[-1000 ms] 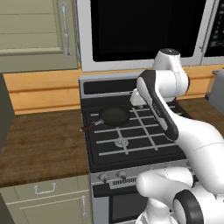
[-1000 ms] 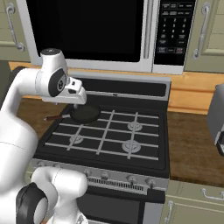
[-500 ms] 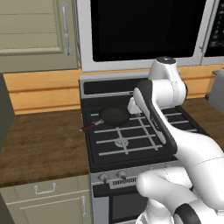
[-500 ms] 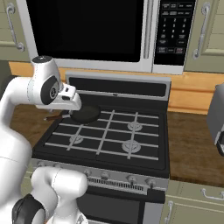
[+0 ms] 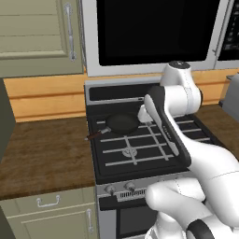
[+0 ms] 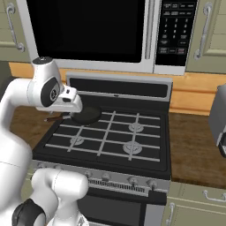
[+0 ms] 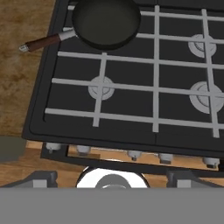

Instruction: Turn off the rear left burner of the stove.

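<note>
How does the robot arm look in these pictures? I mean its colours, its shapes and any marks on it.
The arm is glossy white, built of thick rounded segments, with dark grey or black rings at the joints. A dark strip runs along the forearm in the left base view. A round grey cap marks one joint. In the hand view, the tool shows two small dark grey tips. No cables or lettering are visible.

You have a black stove [image 5: 140, 154] set between two wooden tabletop [image 5: 42, 154] sections. On its grates, over the rear left burner, sits a dark frying pan [image 7: 106, 22]; its brown handle [image 7: 41, 43] reaches out over the left tabletop.
</note>
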